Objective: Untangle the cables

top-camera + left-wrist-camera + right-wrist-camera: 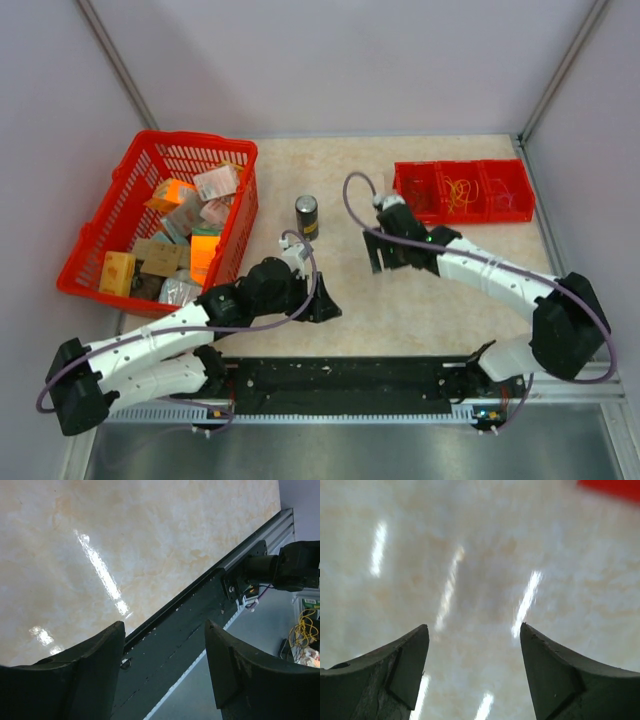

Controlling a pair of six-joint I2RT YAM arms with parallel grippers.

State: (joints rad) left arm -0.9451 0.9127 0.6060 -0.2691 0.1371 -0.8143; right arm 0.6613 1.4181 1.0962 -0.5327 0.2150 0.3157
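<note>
Looping in thin yellow-orange strands, the cables (460, 190) lie in the middle compartment of a red three-part tray (505, 212), which sits toward 2 o'clock on the table (420, 310) in the top view. Whether a black strand runs among them is too fine to tell. Nothing touches the tangle.

From the cables, the right gripper (383, 262) is at about 8 o'clock, clear of the tray's left end and pointing down at bare tabletop. In the right wrist view the right gripper (473, 630) has its jaws spread wide. Only glossy beige marble shows between the two dark fingers (545, 665), and a blurred sliver of the red tray sits at the top right corner. It holds nothing.

Farther along the same 8 o'clock line, well apart from the tray, the left gripper (325, 308) hangs raised near the table's front edge. The left wrist view shows the left gripper (164, 630) likewise parted and empty. Between its fingers run the black rail (180, 630) at the table's near edge and the marble beyond it.

A dark can (307, 217) stands upright at 9 o'clock from the right gripper, near it but not touching. At 9 o'clock on the table sits a red basket (240, 215) filled with small boxes and packets, just beside the left arm's elbow.
</note>
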